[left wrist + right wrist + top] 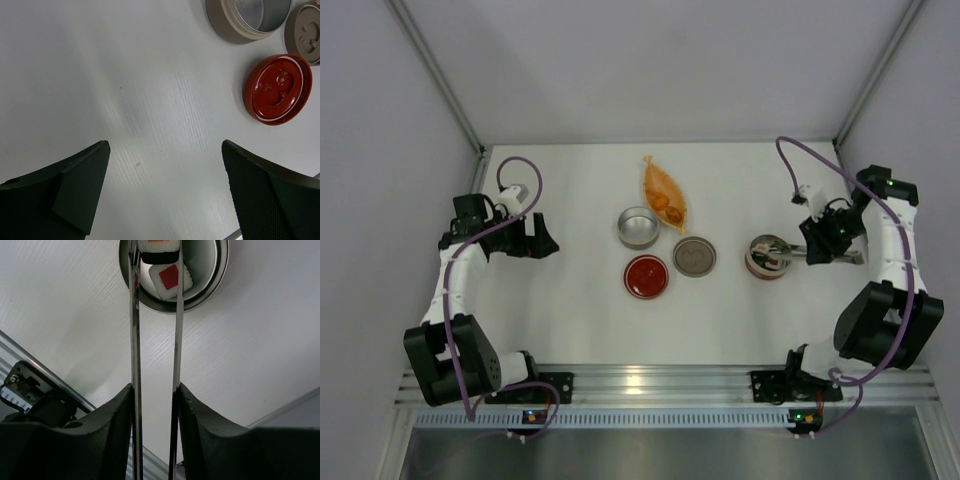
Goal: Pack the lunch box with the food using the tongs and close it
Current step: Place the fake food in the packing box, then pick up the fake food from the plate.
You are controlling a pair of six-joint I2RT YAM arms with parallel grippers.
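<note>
1. Your right hand (156,386) squeezes the tongs (135,330); their tips pinch a white food piece (156,246) in the round metal bowl (212,270).
2. Your left hand (165,145) hangs wide open over the worktop (100,75).

tongs (135,340): thin polished metal. red lid (277,89): glossy plastic. tan pot (227,25) beyond it: matt outside, brushed metal inside. table (150,100): matt white, finely ribbed. left gripper (165,145): matt black plastic, one pad (270,200) finely dimpled.
</note>
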